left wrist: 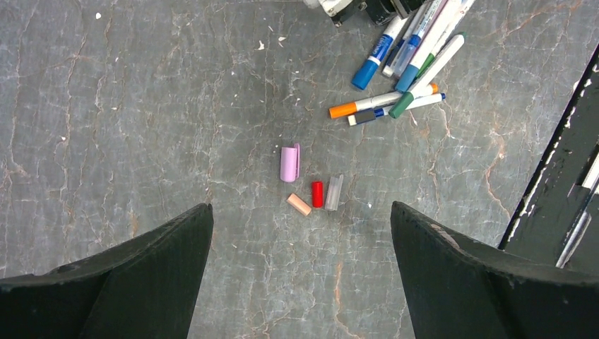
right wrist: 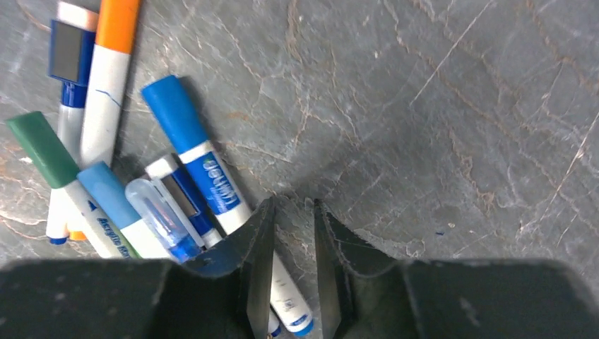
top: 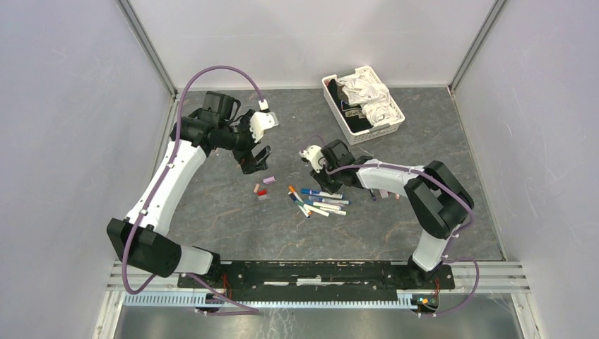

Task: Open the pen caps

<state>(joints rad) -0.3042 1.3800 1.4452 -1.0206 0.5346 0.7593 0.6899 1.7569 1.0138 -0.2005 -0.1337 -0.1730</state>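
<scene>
From above, the whole surface (top: 233, 226) is seen, with a white basket (top: 335, 106) of cloth at the far side. Only this view shows the basket and both arms. The pens (top: 319, 201) are seen in a loose heap near the middle. The loose caps (top: 261, 188) are seen just to the left of the heap.

In the left wrist view, the four caps can be told apart. A pale purple cap (left wrist: 289, 164), a red cap (left wrist: 317, 194), a peach cap (left wrist: 299, 204) and a clear cap (left wrist: 333, 192) are laid close together on the bare surface. The heap of pens is seen at the top right.

In the right wrist view, the pens are shown up close, most with their caps on: green, orange, light blue and dark blue.

The left fingers (left wrist: 141, 282) are spread wide apart, and nothing is held in them. They are hung above the four caps, not touching them.

The right fingers (right wrist: 258, 261) are drawn near together. The white end of a blue-capped pen (right wrist: 205, 169) is seen in the thin gap between them. Whether the pen is squeezed cannot be told.

The left arm (top: 169, 176) is stretched far out and bent to the right at the top. The right arm (top: 395, 176) is folded at the right side, with its front part reached low to the left over the pens.
</scene>
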